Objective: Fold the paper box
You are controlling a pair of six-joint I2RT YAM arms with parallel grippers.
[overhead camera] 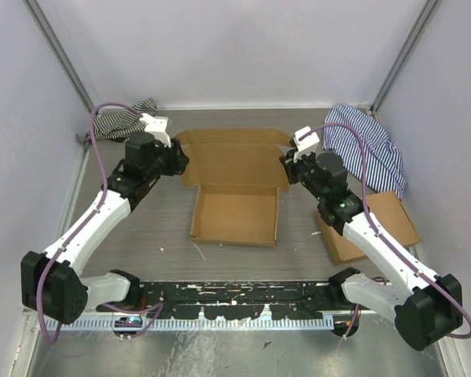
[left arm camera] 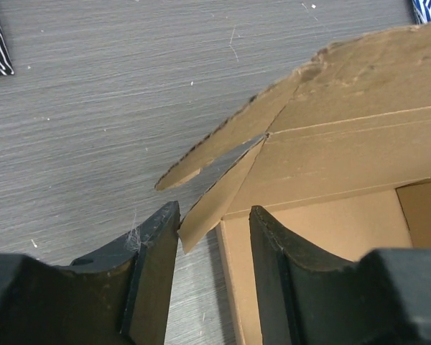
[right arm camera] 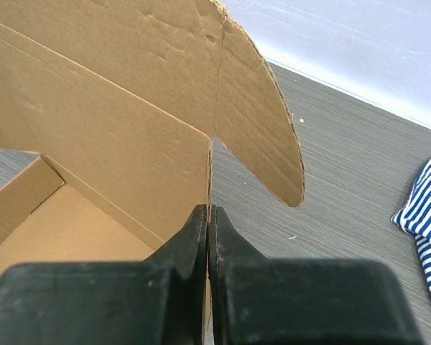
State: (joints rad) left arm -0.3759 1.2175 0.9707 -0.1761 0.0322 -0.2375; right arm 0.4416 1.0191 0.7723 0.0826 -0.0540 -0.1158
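Right claw (right arm camera: pixel 208 212) clamps the paper box (overhead camera: pixel 235 216) — gripped edge hidden.

Top external camera high behind arm bases (overhead camera: pixel 122 289), angled down over grey wood-grain table (overhead camera: pixel 235 263), left wrist camera close on left rear corner of half-folded brown cardboard box (left arm camera: pixel 330 151), right wrist camera close on right rear corner, box shared by all.

No word, label, brand or number can be read in any view; the paper box (overhead camera: pixel 235 214) is plain brown cardboard.
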